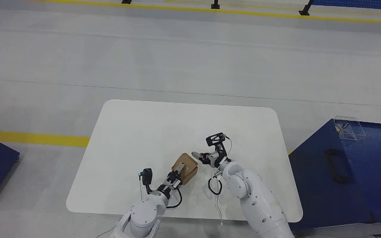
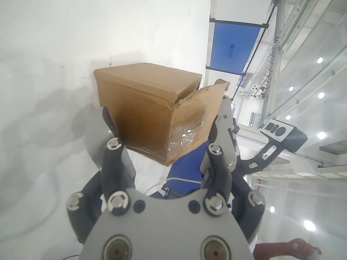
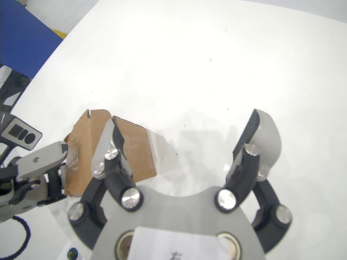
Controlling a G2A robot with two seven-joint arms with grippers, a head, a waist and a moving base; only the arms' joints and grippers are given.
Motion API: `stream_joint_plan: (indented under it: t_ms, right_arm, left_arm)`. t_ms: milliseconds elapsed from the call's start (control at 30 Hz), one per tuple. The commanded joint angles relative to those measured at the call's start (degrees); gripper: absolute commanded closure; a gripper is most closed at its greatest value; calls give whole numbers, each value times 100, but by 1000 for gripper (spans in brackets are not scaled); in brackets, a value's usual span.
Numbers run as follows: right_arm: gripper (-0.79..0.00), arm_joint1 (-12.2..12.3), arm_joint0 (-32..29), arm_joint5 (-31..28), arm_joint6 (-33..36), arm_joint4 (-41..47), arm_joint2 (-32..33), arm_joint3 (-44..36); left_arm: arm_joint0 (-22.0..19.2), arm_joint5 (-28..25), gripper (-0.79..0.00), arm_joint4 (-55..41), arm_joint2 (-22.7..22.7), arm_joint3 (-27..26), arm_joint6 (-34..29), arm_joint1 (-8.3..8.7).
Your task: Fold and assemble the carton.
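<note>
Clamping the carton (image 2: 141, 90), left tool (image 2: 162, 110) sits at its near side (right tool (image 3: 184, 117) gapes empty alongside).

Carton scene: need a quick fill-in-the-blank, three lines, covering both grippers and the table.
1. The left gripper is shut on the ____.
2. The right gripper is ____ and holds nothing.
3. The carton is brown; the table is ____.
Missing words: carton; open; white.
</note>
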Motion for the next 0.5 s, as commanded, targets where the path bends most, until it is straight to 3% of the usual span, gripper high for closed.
stream_joint_plan:
  t_ms: [0,467]
  right_arm:
    - [-785,2,25,-39,61,15,-22,21]
    - [-785,-27,181,-134,53,156,-233,248]
  left_arm:
    - [9,5,-610,-3,-18,1,18,-3]
    - [-30,17,-579,-57,-37,73,-1,-38]
